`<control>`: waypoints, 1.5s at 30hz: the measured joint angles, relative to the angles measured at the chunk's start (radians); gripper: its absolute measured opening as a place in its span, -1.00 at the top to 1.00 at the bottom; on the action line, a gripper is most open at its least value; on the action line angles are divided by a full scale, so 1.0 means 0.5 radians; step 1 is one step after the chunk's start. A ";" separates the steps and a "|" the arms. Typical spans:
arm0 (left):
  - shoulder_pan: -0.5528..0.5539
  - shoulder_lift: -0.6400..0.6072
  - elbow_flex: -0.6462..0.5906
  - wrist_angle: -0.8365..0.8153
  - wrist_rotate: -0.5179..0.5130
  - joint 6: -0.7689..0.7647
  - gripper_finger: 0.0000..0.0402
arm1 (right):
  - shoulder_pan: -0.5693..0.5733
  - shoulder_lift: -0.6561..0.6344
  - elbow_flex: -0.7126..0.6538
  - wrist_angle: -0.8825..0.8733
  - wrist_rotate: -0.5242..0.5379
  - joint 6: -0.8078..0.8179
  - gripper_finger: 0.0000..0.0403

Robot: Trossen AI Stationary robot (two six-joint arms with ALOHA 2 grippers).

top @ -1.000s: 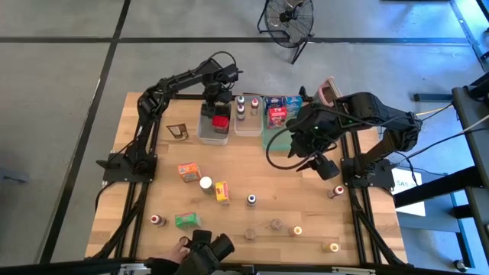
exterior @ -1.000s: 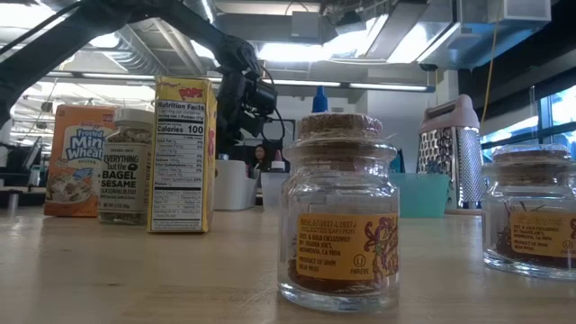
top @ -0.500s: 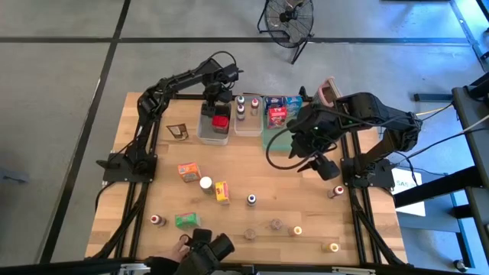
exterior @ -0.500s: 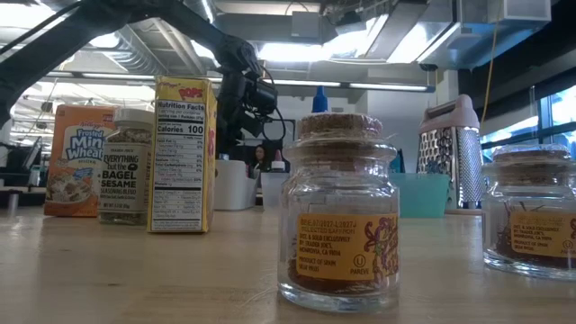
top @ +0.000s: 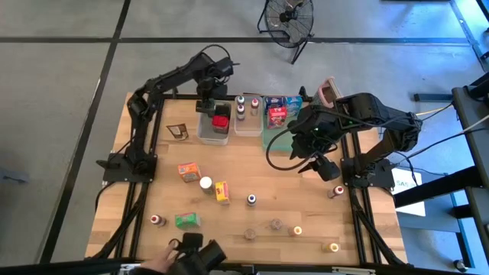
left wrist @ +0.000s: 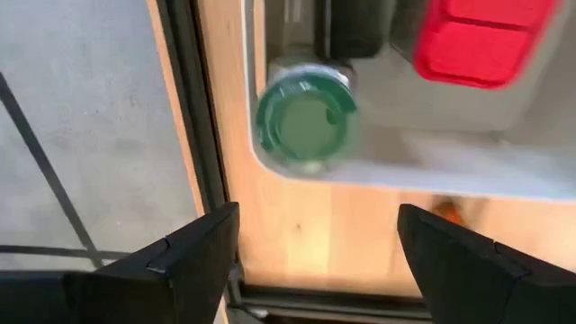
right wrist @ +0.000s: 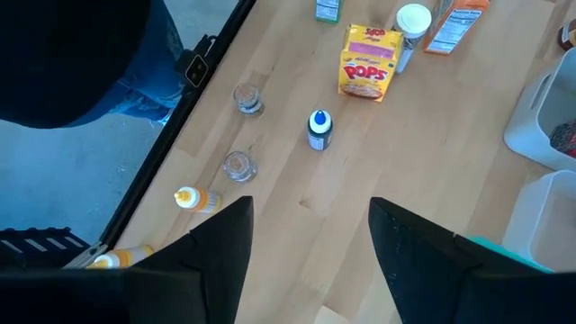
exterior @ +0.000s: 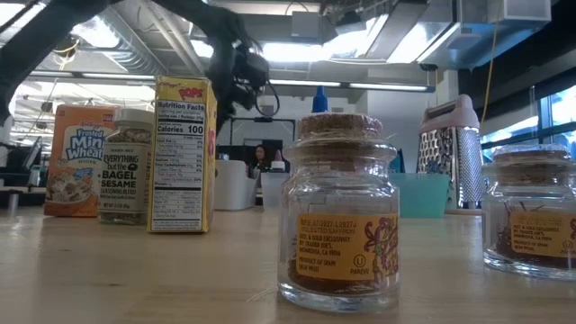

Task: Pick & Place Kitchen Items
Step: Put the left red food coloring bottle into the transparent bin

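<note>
Wooden table (top: 306,200) is standing on a grey floor with a fan (top: 289,17) beyond its far edge. Left gripper (top: 205,102) is hovering above the far end of a clear tub (top: 202,131), its fingers (left wrist: 193,261) spread apart and holding nothing. Inside that tub a green-capped bottle (left wrist: 305,124) is standing in the far corner, with a red box (top: 220,121) near it. Right gripper (top: 319,164) is hanging over the table's right side, jaws parted and empty, above bare wood. Lying on the table toward the near side are an orange box (top: 188,171), a white-capped jar (top: 205,183), a yellow box (top: 222,191), a blue-capped bottle (top: 250,200) and a green box (top: 186,220). Cork-topped glass jars (exterior: 340,212) are standing near the front edge. More small bottles (top: 241,107) are sitting in a second tub beside the first.
</note>
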 joint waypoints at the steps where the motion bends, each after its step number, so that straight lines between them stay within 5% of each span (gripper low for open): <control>1: -0.001 -0.035 0.000 -0.024 0.022 -0.014 -0.49 | 0.000 0.000 0.000 -0.004 -0.001 0.003 -0.11; 16: -0.270 -0.753 0.000 -0.087 0.628 -0.191 -0.49 | -0.012 0.000 0.000 0.070 -0.007 -0.037 -0.11; 29: -0.646 -0.972 0.000 -0.106 0.704 -0.844 -0.49 | 0.112 0.063 -0.001 0.149 -0.101 0.131 -0.11; 45: -1.023 -0.959 -0.001 -0.192 0.683 -1.007 -0.62 | 0.427 0.124 0.000 0.320 -0.051 0.506 -0.11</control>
